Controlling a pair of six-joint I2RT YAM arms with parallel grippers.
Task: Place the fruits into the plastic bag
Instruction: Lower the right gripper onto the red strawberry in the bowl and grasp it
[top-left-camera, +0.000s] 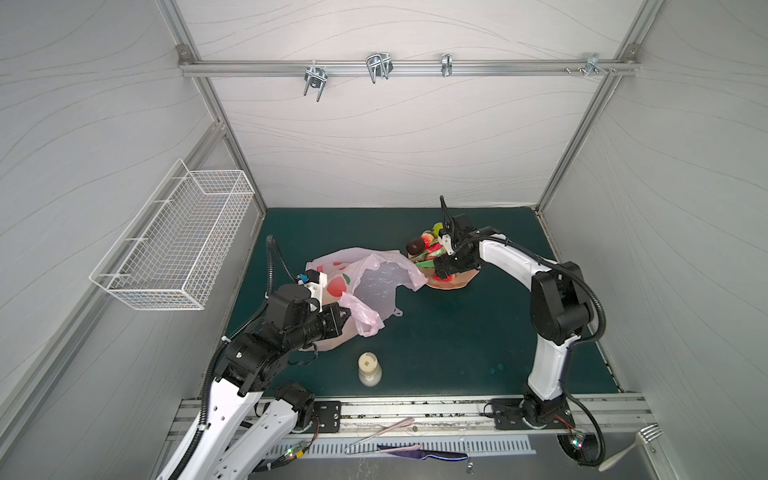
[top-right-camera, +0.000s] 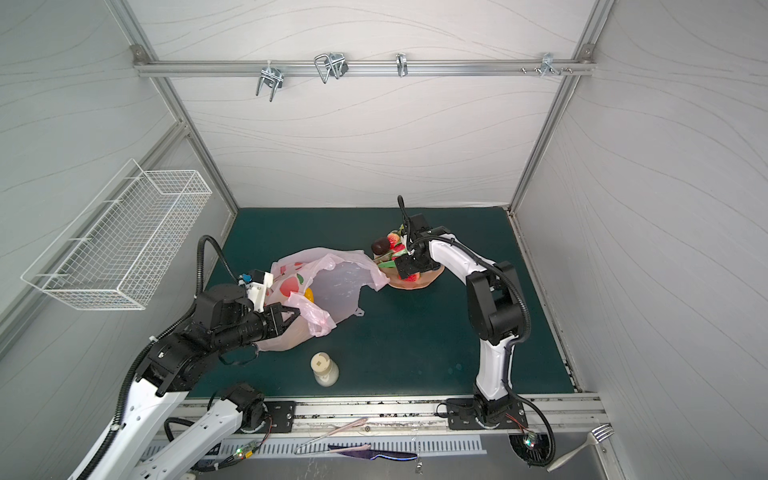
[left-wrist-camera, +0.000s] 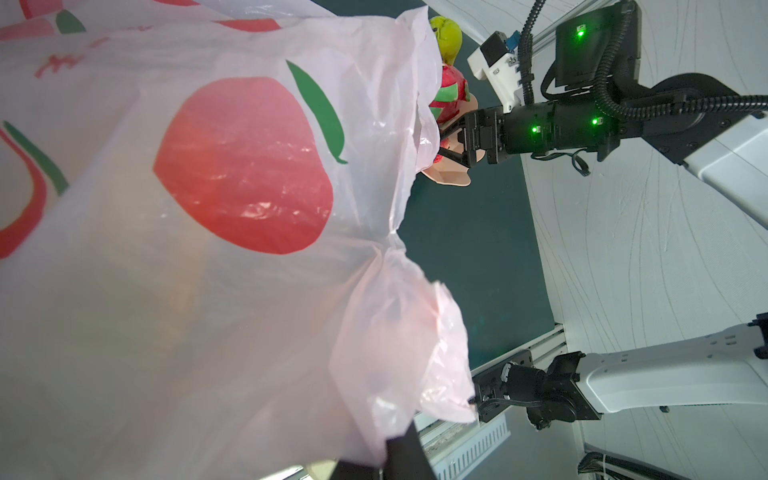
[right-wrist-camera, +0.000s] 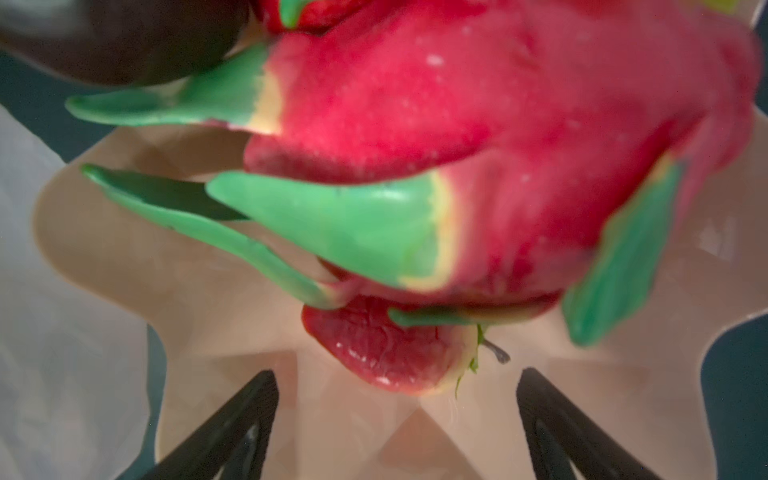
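While the flimsy plastic bag (top-left-camera: 376, 282) is pinched in the left gripper (top-left-camera: 343, 315), the slick strawberry (right-wrist-camera: 382, 353) on the dish (right-wrist-camera: 199, 299) is best taken mid-body by the right gripper (right-wrist-camera: 397, 376), jaws parted.

Bright, even light, soft shadows; top views bow at their edges; the red, green-scaled toy fruit (right-wrist-camera: 415, 104) is blurred close-up; thin pink plastic bag (left-wrist-camera: 257, 212) glints.
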